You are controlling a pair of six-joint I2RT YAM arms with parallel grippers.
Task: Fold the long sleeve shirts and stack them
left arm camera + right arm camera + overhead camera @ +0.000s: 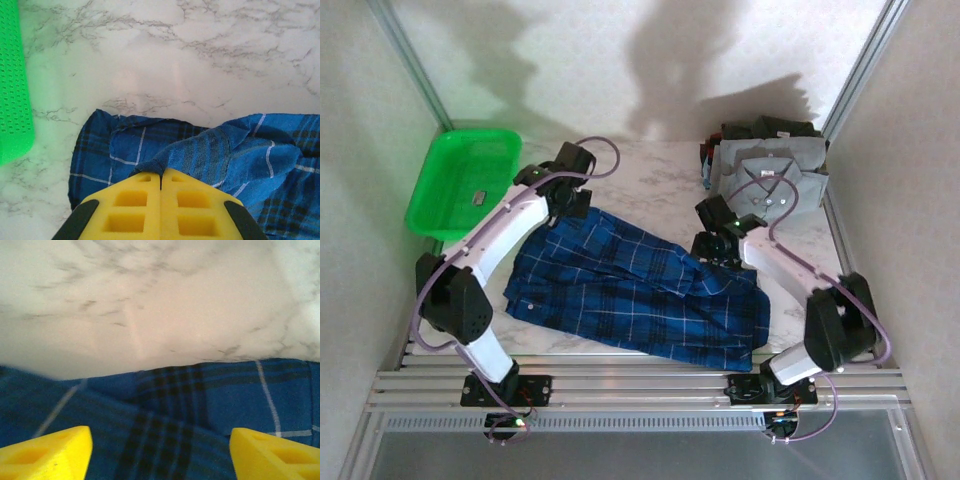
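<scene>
The long sleeve shirts sit in two places. The plaid shirt (640, 290) lies spread across the middle of the tabletop (660, 175), rumpled, and looks only partly folded. The grey shirt (770, 180) lies folded at the far right corner on top of the darker folded shirts (765, 128). That corner looks like the stacking spot, which leaves the middle free for folding.

The left jaws are closed at the plaid shirt's far left edge. A ridge of cloth is drawn up to their tips, so they appear to be pinching a fold ready to carry over. The right jaws are spread wide above the far right edge of the same shirt with nothing between them, probably lining up a matching grip.

By count there is one plaid shirt and one grey. The number of darker shirts beneath cannot be told. One green basket (430, 195) stands at the far left.
</scene>
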